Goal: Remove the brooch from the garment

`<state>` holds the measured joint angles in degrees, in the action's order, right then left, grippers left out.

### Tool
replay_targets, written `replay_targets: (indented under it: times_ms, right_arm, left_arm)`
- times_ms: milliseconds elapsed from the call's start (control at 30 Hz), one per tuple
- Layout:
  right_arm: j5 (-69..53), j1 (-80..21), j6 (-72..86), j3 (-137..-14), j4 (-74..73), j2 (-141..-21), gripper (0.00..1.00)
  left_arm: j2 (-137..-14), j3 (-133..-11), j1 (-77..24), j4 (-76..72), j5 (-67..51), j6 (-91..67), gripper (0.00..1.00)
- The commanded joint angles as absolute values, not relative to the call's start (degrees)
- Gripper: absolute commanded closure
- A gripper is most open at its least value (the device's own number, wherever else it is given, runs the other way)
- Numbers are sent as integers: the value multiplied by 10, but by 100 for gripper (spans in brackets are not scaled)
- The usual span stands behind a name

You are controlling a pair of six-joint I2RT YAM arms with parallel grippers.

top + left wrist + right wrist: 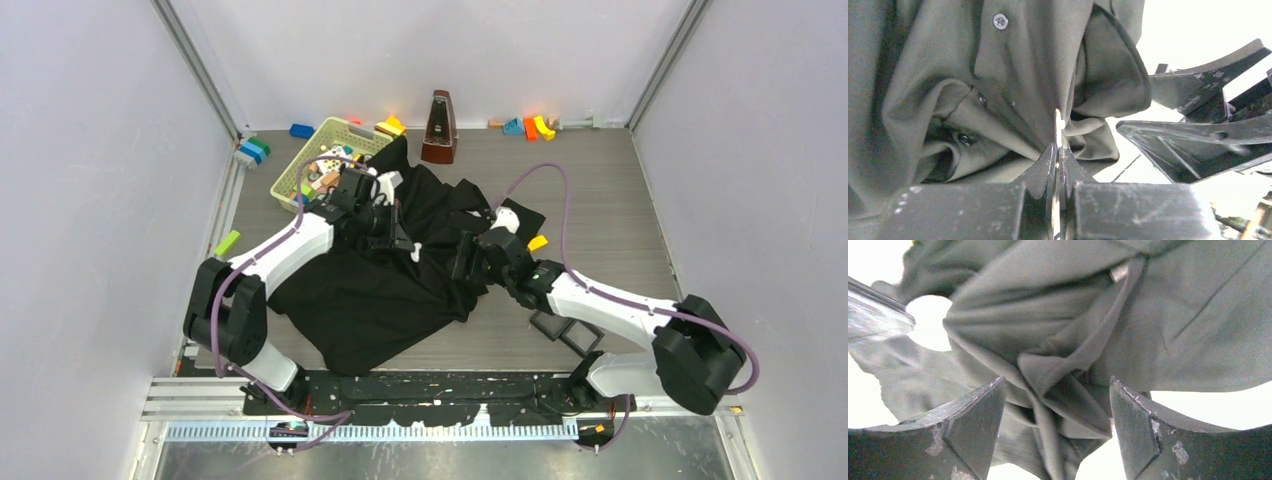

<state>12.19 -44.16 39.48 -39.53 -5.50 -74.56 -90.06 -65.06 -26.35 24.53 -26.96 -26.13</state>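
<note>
The garment [370, 300] is a black shirt lying crumpled across the middle of the table. My left gripper [398, 238] hovers over its upper part. In the left wrist view its jaws [1058, 146] are pressed together on a thin pale disc seen edge-on, the brooch [1058, 122], and shirt folds [1033, 60] run in towards the pinch. A shirt button [1000, 21] shows above. My right gripper [466, 258] is at the shirt's right side. Its fingers [1057, 382] stand wide apart, with a bunched fold of cloth [1068, 405] loose between them.
A yellow-green basket [322, 160] of toys stands behind the left gripper, with a brown metronome [439, 128] beside it. Coloured blocks [530, 127] line the back wall. A yellow block [538, 242] and small black trays [565, 330] lie near the right arm. A green block [227, 243] lies at the left edge.
</note>
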Motion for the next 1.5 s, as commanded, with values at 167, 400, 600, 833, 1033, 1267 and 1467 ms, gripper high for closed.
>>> replay_targets:
  times_ms: [167,400,600,833,1033,1267,1467]
  right_arm:
    - [131,-439,522,-391,95,-708,16]
    - [94,-439,563,-419,133,-771,16]
    - [79,-438,575,-420,154,-780,19]
    - [69,-438,560,-415,145,-762,22]
    - [73,-438,531,-431,97,-768,23]
    - [93,-435,494,-422,50,-733,24]
    - [120,-424,475,-399,32,-700,25]
  left_arm:
    - [-844,-568,-217,102,-397,-381,100]
    - [-815,-534,-216,50,-408,-425,100]
    - [-799,-505,-211,5,-417,-454,100]
    - [-784,-495,-213,37,-354,-408,100]
    - [-755,-504,-269,68,-173,-320,100]
    - [-744,-542,-354,98,41,-235,100]
    - [-737,-516,-357,16,97,-215,100]
